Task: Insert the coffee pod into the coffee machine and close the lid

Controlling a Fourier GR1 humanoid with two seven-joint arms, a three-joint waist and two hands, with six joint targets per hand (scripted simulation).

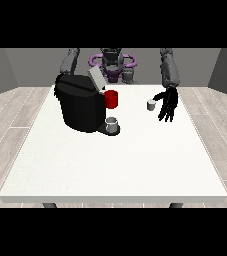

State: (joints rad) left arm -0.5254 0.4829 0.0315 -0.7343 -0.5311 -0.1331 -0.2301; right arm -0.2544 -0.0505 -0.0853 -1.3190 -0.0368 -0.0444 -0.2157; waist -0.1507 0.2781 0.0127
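Hand at view's right (168,102) hangs with fingers relaxed, holding nothing; pod (151,104) just at its 9 o'clock. Shift over pod, pinch upright; machine (81,102) lid (97,79) up.

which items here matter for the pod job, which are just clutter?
Job:
- coffee pod, small, on the table near the hand at the view's right
- coffee machine, black
- its lid, raised
- red pod holder on the machine, under the lid

Lying about:
- grey cup on the machine's tray
- white table
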